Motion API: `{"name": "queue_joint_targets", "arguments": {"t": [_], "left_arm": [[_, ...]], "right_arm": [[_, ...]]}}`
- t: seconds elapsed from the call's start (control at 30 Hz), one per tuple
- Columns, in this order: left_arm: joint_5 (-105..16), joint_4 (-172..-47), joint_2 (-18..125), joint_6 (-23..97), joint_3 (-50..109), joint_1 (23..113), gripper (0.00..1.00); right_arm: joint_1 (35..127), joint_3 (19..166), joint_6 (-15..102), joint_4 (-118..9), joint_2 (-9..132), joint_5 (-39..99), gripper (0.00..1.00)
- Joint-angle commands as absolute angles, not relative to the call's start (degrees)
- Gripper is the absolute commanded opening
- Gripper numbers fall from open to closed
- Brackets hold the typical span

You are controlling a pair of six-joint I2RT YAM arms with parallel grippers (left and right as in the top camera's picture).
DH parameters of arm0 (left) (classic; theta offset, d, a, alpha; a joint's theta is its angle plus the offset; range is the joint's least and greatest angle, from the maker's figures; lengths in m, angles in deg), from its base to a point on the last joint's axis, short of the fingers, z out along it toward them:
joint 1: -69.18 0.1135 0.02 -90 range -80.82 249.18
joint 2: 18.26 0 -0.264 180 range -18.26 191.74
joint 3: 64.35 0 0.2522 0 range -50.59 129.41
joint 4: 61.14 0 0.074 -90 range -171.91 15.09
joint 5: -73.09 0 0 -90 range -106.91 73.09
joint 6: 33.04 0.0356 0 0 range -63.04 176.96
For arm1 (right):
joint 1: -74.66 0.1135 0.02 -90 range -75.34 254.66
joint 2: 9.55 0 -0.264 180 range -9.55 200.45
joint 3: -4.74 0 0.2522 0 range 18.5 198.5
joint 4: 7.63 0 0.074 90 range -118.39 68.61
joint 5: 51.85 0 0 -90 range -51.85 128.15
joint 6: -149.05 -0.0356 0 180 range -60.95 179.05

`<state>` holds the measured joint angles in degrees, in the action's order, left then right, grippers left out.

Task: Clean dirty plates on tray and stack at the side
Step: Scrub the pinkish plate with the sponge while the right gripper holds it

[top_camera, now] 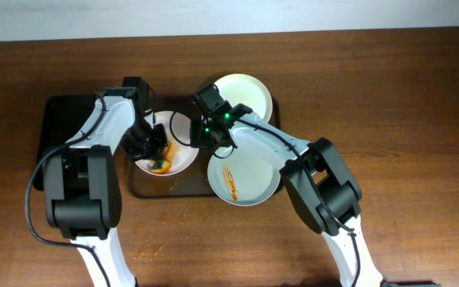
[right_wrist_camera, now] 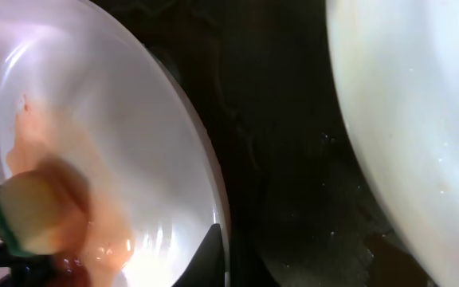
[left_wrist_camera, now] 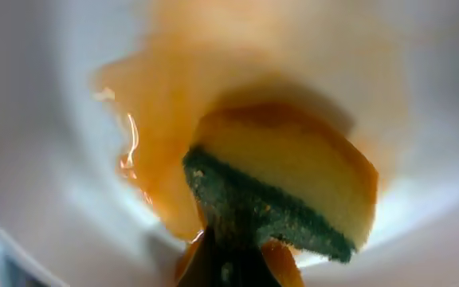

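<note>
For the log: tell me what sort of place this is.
Likely a robot test bench staged for dishwashing, not a real kitchen: two robot arms work at a wooden table, with sauce-smeared plates on a tray and a sponge scrubbing one.

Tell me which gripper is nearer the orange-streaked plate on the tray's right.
Right. The right gripper sits just off the far-left edge of the streaked plate; the left gripper is further left, pressing a sponge into the neighbouring plate.
</note>
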<state>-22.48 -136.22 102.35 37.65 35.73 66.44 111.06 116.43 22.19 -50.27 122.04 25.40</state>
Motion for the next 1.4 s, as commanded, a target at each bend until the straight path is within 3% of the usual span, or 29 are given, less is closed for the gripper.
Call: {"name": "queue_joint_targets", "arguments": {"t": [0.0,0.1,0.2,0.37,0.63,0.7,0.9,1.1,1.2,1.27,1.37], "left_arm": [[-12.3,-139.7,103.8,30.2,34.6,66.4,0.01],[-19.4,-143.2,103.8,38.2,34.6,65.8,0.01],[-19.5,-141.3,103.8,38.4,34.6,66.6,0.01],[-19.5,-138.5,103.8,38.4,34.6,66.7,0.01],[-19.5,-138.3,103.8,38.4,34.6,66.7,0.01],[-19.5,-137.9,103.8,38.4,34.6,66.7,0.01],[-14.2,-131.5,103.8,38.4,34.6,66.7,0.01],[-3.6,-116.2,103.8,38.5,34.6,66.7,0.01],[-2.7,-117.3,103.8,38.4,34.6,66.7,0.01],[-8.6,-121.6,103.8,40.0,34.6,66.7,0.01],[-29.6,-124.2,103.8,49.9,34.6,66.7,0.01]], "right_arm": [[110.6,116.7,22.1,-50.1,123.0,26.4,0.04],[110.7,116.7,22.1,-50.0,123.0,26.4,0.04],[110.6,116.7,22.2,-48.7,123.0,26.3,0.04],[109.7,118.8,30.4,-48.0,123.0,21.8,0.17],[110.5,120.2,31.5,-49.6,125.4,21.8,0.15],[111.0,120.2,30.2,-50.5,125.5,22.1,0.04],[110.5,120.5,22.2,-56.0,125.4,22.0,0.04],[109.9,121.6,21.2,-59.8,125.4,22.3,0.04],[109.8,121.6,21.2,-59.7,125.4,22.3,0.04],[109.8,121.6,21.2,-59.6,125.4,22.3,0.04],[109.8,121.6,21.2,-59.5,125.4,22.3,0.04]]}}
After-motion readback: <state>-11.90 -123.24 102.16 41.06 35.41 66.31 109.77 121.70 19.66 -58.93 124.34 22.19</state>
